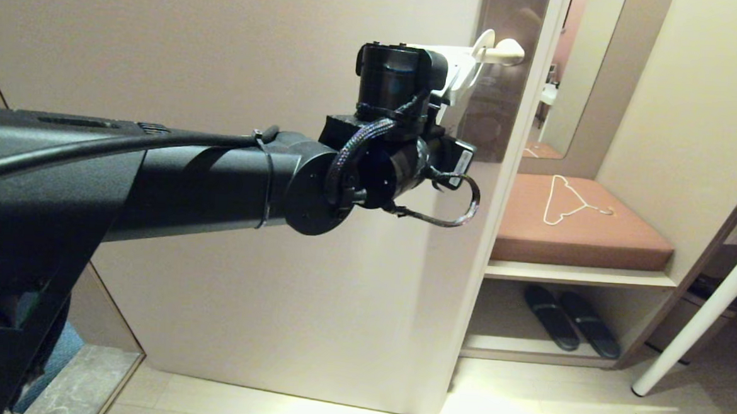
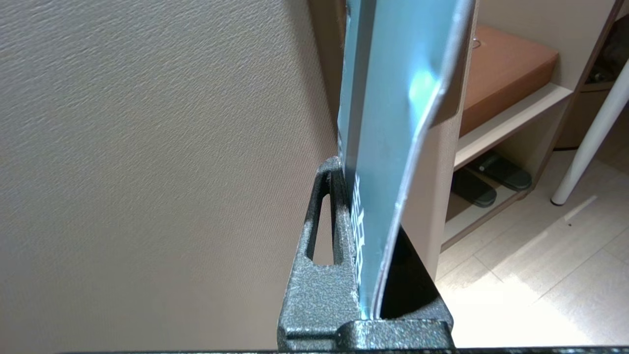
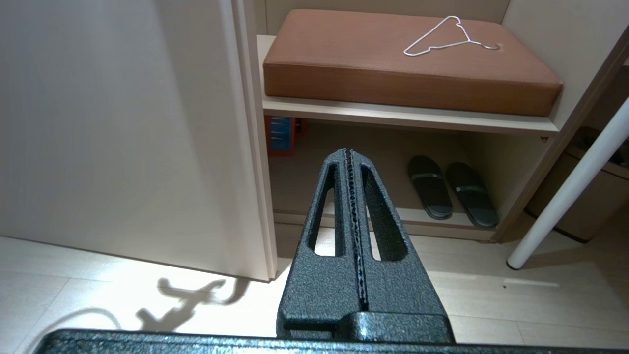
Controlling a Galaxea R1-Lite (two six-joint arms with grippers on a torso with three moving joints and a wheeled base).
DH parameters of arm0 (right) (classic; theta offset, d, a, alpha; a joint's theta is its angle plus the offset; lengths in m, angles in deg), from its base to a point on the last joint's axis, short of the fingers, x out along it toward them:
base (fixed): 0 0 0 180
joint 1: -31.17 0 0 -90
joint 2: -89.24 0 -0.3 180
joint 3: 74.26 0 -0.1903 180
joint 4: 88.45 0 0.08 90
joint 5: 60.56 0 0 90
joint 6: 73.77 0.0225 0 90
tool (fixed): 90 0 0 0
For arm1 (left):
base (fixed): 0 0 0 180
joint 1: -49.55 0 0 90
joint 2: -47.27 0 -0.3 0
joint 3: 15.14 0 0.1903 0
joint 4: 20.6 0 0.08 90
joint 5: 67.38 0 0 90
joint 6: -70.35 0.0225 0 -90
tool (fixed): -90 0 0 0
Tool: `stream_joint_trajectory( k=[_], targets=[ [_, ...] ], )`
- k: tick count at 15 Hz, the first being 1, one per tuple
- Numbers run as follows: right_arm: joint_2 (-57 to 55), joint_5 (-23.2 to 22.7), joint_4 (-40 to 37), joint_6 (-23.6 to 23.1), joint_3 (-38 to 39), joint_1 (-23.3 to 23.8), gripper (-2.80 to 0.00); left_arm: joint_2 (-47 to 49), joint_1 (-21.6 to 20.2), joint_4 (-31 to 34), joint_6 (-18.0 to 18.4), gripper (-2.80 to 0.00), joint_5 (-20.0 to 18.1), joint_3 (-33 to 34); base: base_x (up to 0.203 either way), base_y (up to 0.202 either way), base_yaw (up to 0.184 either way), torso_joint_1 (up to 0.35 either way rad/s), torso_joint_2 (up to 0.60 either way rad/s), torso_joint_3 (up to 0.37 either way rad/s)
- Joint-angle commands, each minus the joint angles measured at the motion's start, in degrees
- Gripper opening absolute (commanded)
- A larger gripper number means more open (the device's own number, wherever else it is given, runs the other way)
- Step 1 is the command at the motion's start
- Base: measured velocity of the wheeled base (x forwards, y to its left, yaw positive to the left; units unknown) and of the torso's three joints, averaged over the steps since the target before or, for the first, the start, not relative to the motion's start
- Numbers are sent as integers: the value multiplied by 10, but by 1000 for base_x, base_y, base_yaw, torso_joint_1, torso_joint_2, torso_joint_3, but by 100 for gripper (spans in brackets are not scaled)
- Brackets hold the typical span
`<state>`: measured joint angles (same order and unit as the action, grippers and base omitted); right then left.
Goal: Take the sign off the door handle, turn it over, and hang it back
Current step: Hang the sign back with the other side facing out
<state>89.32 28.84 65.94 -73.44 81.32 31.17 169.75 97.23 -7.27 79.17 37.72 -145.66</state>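
Beside one cream door (image 1: 225, 48), left tool (image 2: 366, 275) clamps one sign (image 2: 388, 123); right tool (image 3: 354, 206) clenched, idle near two slippers (image 3: 452, 194).

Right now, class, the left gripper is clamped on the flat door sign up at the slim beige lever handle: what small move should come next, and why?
Probably ease the left gripper down a little, then let go. The flat blue-grey and white sign is pinched between its fingers, and its top loop already seems to sit around the slim beige lever handle, though whether it hangs fully is unclear. The right gripper stays parked, shut.
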Motion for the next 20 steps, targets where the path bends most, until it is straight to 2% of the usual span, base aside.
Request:
stream_joint_trajectory(
  k=[1, 12, 13, 20],
  targets=[
    [-1, 0, 0, 0, 0, 0, -280, 23, 4, 5, 1, -280, 1, -24, 0, 0, 0, 0, 0, 0],
    [-1, 0, 0, 0, 0, 0, -280, 30, 10, 13, 1, -280, -2, -38, 0, 0, 0, 0, 0, 0],
    [-1, 0, 0, 0, 0, 0, -280, 30, 10, 14, 1, 0, -2, -38, 0, 0, 0, 0, 0, 0],
    [-1, 0, 0, 0, 0, 0, -280, 14, 12, 12, -2, 0, -7, -37, 0, 0, 0, 0, 0, 0]
  ],
)
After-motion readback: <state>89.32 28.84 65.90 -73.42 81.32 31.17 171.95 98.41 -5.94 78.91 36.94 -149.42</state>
